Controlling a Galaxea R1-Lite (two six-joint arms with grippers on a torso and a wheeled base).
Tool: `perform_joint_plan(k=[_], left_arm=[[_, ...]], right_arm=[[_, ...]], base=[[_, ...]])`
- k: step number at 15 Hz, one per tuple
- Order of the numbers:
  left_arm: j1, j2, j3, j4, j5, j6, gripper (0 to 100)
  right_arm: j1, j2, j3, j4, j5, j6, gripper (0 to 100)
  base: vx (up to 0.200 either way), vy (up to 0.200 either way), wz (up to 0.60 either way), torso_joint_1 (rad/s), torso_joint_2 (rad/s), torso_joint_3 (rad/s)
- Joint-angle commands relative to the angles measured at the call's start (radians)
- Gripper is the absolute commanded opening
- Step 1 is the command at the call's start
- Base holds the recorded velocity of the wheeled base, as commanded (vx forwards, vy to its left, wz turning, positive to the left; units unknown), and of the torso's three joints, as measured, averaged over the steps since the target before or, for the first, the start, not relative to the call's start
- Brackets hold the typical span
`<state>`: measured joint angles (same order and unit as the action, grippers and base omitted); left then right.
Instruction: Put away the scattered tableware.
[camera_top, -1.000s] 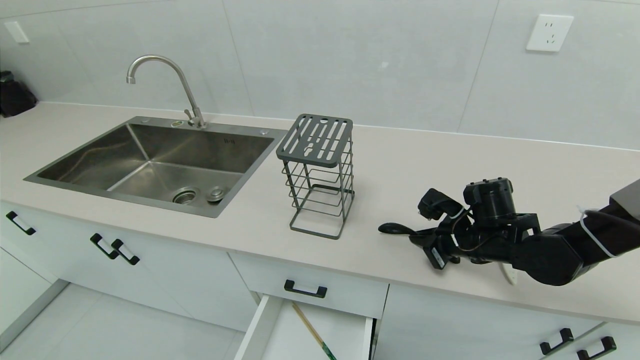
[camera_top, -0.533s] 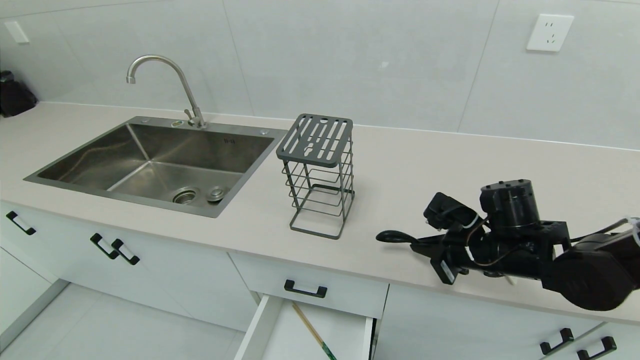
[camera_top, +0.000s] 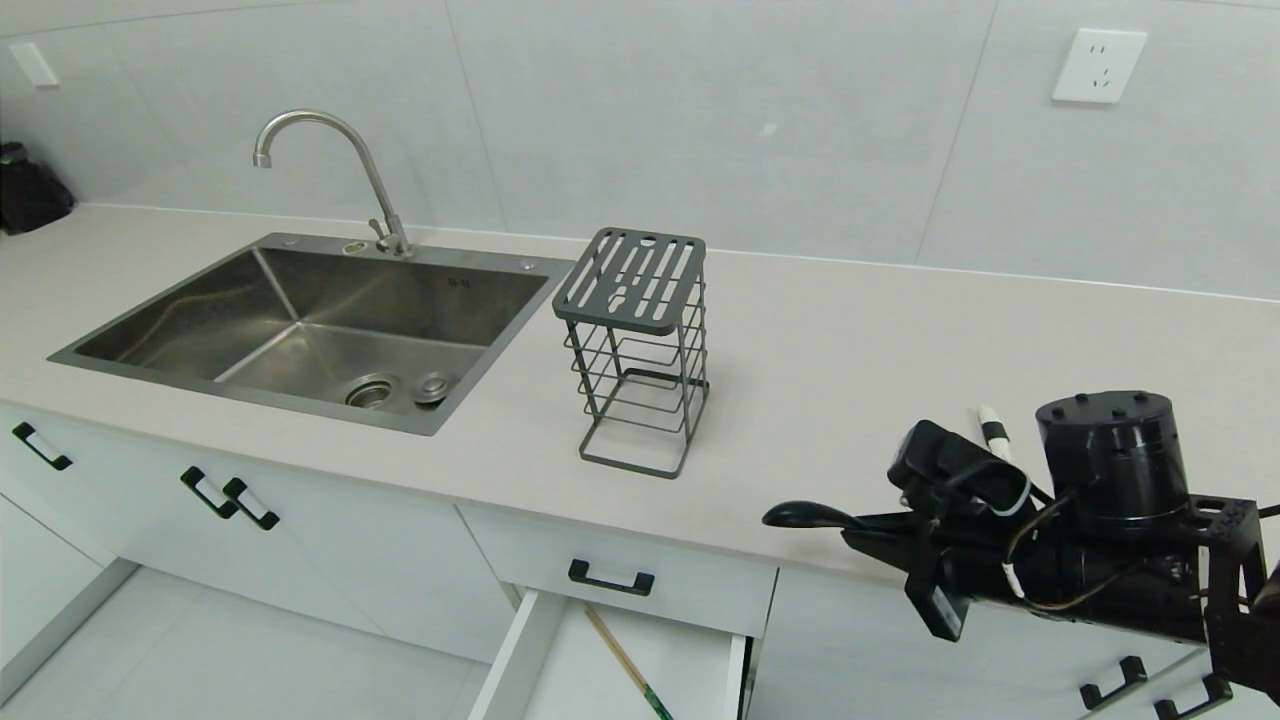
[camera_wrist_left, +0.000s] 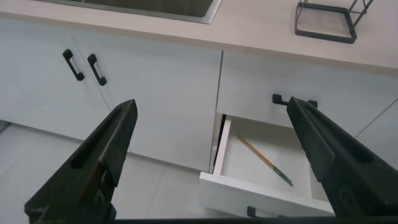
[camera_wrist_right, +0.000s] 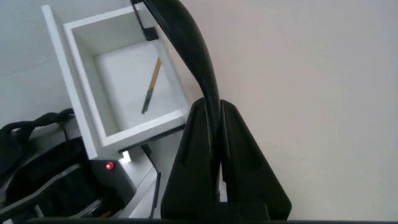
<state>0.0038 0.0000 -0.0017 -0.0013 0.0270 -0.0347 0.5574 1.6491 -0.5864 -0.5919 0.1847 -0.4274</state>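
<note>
My right gripper (camera_top: 885, 530) is shut on the handle of a black spoon (camera_top: 802, 515), held level above the counter's front edge at the right. In the right wrist view the black spoon (camera_wrist_right: 186, 43) juts out past the shut right gripper (camera_wrist_right: 211, 115), above the counter edge and the open white drawer (camera_wrist_right: 68, 93). A wooden chopstick (camera_wrist_right: 150, 86) lies inside that drawer. A white utensil with a dark band (camera_top: 991, 425) lies on the counter behind the gripper. My left gripper (camera_wrist_left: 211, 107) is open and empty in front of the cabinets, near the open drawer (camera_wrist_left: 217, 163) and its chopstick (camera_wrist_left: 264, 160).
A dark wire rack (camera_top: 640, 350) stands mid-counter. The steel sink (camera_top: 160, 330) and faucet (camera_top: 330, 165) are to its left. The open drawer (camera_top: 520, 650) sits below the counter, beneath the rack, with closed cabinet doors beside it. A wall socket (camera_top: 1098, 64) is at upper right.
My right gripper has carried the black spoon off the counter, toward the front edge and to the right. The white utensil behind it has come into sight.
</note>
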Motion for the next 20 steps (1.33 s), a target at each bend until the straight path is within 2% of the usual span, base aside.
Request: perform_joint_plan(k=[1, 7, 12, 14, 17, 20], left_arm=[[0.001, 0.000, 0.000, 0.000, 0.001, -0.001, 100], [0.001, 0.000, 0.000, 0.000, 0.001, -0.001, 100], [0.001, 0.000, 0.000, 0.000, 0.001, -0.001, 100], [0.001, 0.000, 0.000, 0.000, 0.001, -0.001, 100], [0.001, 0.000, 0.000, 0.000, 0.001, -0.001, 100], [0.001, 0.000, 0.000, 0.000, 0.001, -0.001, 100]], right_arm=[[0.048, -0.020, 0.022, 0.000, -0.005, 0.001, 0], [0.108, -0.023, 0.056, 0.000, 0.006, -0.002, 0], [0.200, -0.022, 0.037, 0.000, 0.009, 0.016, 0], [0.228, -0.023, 0.011, 0.000, 0.009, 0.072, 0], [0.295, -0.017, -0.098, -0.002, -0.002, 0.217, 0], [0.366, 0.008, -0.135, -0.031, -0.030, 0.240, 0]], base=[[0.000, 0.000, 0.00, 0.000, 0.00, 0.000], [0.000, 0.000, 0.00, 0.000, 0.00, 0.000], [0.000, 0.000, 0.00, 0.000, 0.00, 0.000], [0.000, 0.000, 0.00, 0.000, 0.00, 0.000], [0.000, 0.000, 0.00, 0.000, 0.00, 0.000], [0.000, 0.000, 0.00, 0.000, 0.00, 0.000]])
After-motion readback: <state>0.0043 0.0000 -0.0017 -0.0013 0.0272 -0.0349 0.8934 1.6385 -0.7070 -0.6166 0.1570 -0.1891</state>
